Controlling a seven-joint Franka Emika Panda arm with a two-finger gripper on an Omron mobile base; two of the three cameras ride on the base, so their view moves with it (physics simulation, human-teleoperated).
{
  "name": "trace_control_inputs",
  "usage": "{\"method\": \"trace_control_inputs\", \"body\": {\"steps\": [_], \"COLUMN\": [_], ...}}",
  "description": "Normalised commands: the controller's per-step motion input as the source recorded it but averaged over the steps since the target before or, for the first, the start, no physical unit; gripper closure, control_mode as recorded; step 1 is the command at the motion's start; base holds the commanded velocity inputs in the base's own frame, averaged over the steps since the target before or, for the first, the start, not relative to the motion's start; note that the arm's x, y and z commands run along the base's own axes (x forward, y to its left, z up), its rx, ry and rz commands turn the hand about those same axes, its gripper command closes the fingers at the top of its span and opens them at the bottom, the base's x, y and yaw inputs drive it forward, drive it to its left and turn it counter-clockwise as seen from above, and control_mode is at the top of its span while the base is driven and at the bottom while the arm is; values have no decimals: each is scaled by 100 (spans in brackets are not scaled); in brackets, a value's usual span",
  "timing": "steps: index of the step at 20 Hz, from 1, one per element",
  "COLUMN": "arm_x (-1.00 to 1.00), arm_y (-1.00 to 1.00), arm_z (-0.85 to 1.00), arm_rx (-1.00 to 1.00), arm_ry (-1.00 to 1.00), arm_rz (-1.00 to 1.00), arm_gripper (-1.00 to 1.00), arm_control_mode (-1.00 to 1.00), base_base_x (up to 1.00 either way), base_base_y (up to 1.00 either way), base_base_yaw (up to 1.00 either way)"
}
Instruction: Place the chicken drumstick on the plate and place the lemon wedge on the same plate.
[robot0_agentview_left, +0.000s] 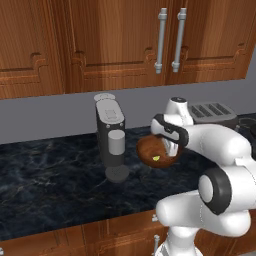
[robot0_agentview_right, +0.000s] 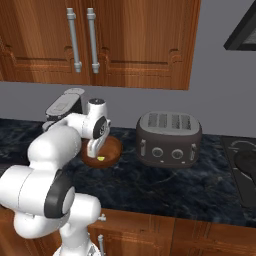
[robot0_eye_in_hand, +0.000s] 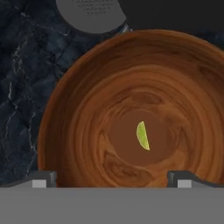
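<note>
A tiny yellow-green lemon wedge lies at the bottom of a round brown wooden bowl on the dark marble counter. My gripper hangs straight over the bowl and points down into it. It is open, its two dark fingertips stand wide apart, and nothing is between them. The wedge sits a little off the midline between the tips, apart from both. The chicken drumstick and the plate are out of view.
A grey coffee machine stands just left of the bowl, its round base close to the rim. A dark toaster stands to the right, a stove beyond it. Wall cabinets hang above.
</note>
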Motion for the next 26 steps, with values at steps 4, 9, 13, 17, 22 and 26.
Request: {"method": "trace_control_inputs", "body": {"steps": [4,9,13,17,22,26], "arm_x": [11,0,0,0,8,10], "arm_y": [-5,0,0,0,0,0], "arm_z": [-9,-14,-22,-23,-11,-5], "arm_rx": [0,0,0,0,0,0], "arm_ry": [7,2,0,-1,0,0], "arm_rz": [23,14,9,7,7,7], "arm_gripper": [-100,-100,-100,-100,-100,-100], "arm_control_mode": [-100,-100,-100,-100,-100,-100], "base_base_x": [0,0,0,0,0,0], "base_base_y": [0,0,0,0,0,0], "base_base_yaw": [0,0,0,0,0,0]}}
